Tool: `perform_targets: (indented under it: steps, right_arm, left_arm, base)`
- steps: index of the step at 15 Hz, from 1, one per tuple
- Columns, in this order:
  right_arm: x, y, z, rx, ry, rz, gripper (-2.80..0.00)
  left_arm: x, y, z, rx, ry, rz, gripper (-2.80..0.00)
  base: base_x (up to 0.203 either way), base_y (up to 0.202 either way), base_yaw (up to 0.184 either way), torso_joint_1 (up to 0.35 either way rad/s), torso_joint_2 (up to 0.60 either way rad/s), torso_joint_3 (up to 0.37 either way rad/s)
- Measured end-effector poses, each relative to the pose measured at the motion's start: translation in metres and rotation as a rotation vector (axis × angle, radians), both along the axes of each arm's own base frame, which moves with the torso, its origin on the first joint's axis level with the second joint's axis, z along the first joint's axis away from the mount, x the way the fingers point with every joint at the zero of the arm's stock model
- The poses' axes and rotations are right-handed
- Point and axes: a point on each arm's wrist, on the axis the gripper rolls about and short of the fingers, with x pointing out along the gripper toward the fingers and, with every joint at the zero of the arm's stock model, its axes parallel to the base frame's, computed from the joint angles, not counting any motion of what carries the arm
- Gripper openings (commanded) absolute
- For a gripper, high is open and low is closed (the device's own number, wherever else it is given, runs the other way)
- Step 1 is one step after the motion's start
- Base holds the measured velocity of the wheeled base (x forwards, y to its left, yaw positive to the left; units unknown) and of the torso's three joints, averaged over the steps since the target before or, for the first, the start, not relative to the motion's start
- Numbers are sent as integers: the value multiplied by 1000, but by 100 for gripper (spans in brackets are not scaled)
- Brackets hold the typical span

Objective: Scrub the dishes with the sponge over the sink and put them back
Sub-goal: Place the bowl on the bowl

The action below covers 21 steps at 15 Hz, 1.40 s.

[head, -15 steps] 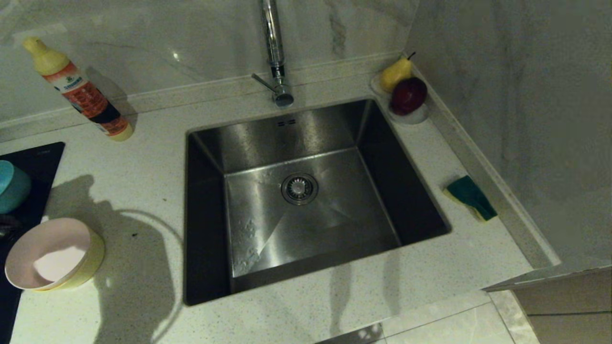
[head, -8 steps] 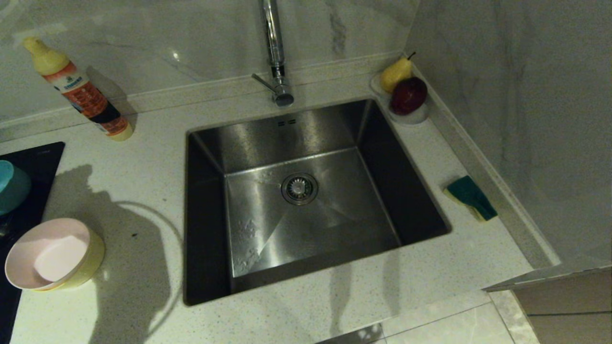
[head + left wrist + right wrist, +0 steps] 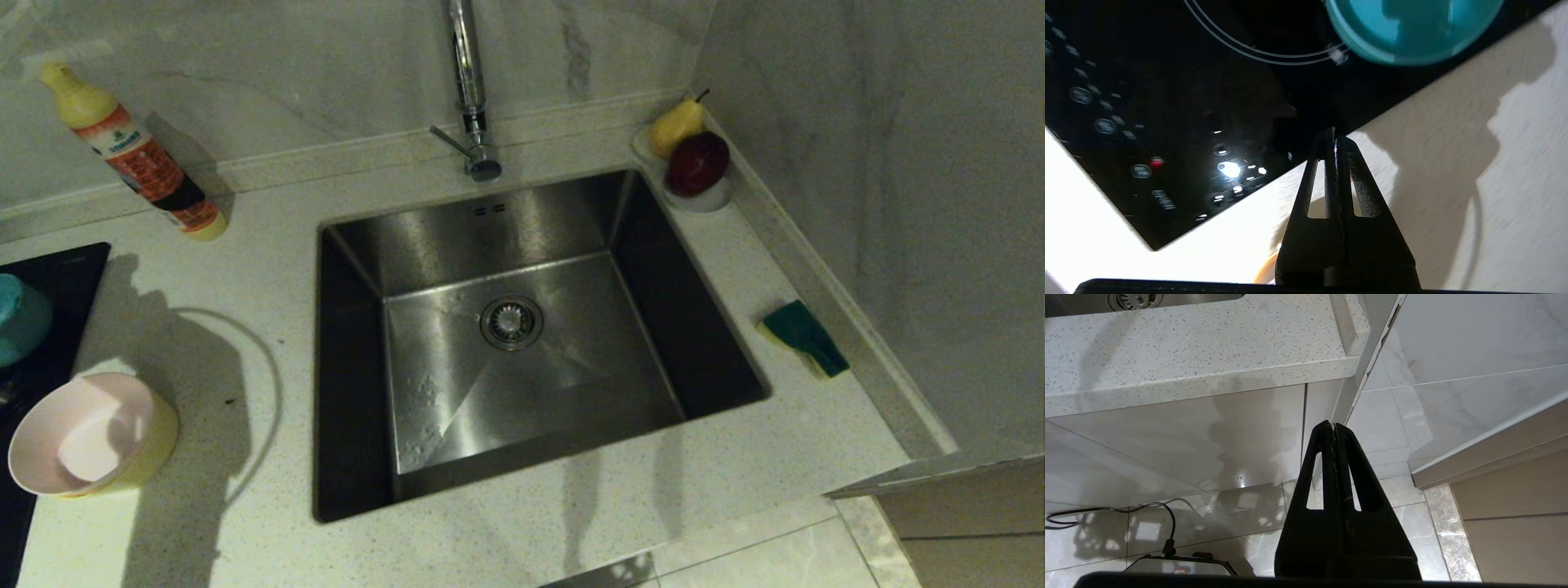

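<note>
The steel sink (image 3: pixel 571 384) fills the middle of the head view. To its right the green and yellow sponge (image 3: pixel 804 337) lies on the counter by the wall. At the far left a pale pink bowl (image 3: pixel 73 433) sits nested in a yellow bowl (image 3: pixel 159 445). The light blue bowl (image 3: pixel 20 318) stands on the black stove top (image 3: pixel 57 269). My left gripper (image 3: pixel 1335 132) is shut and empty, hanging over the stove's edge short of the blue bowl (image 3: pixel 1412 28). My right gripper (image 3: pixel 1333 424) is shut and empty, parked above counter height just past the counter's front edge. Neither gripper shows in the head view.
A tall chrome tap (image 3: pixel 469 90) rises behind the sink. A yellow-capped detergent bottle (image 3: pixel 135 155) leans at the back left. A small white dish with a pear and a red fruit (image 3: pixel 694 163) sits in the back right corner. A wall borders the counter on the right.
The arm's shadow on the counter left of the sink has slid further left toward the pink bowl. Bowls and sponge have not moved.
</note>
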Motion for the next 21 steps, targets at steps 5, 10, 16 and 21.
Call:
perform_targets:
  steps: [5,10,16,21]
  right_arm:
    - [0,0,0,0,0,1,-280]
    - [0,0,0,0,0,1,-280]
    - [0,0,0,0,0,1,-280]
    - [0,0,0,0,0,0,-280]
  left_arm:
    - [16,17,4,-57,-36,56,0]
    - [25,38,2,-126,-100,139,0]
    - [39,59,-7,-184,-110,189,0]
    - [48,68,-10,-219,-131,201,0]
  base:
    - [0,0,0,0,0,0]
    - [0,0,0,0,0,0]
    - [0,0,0,0,0,0]
    - [0,0,0,0,0,0]
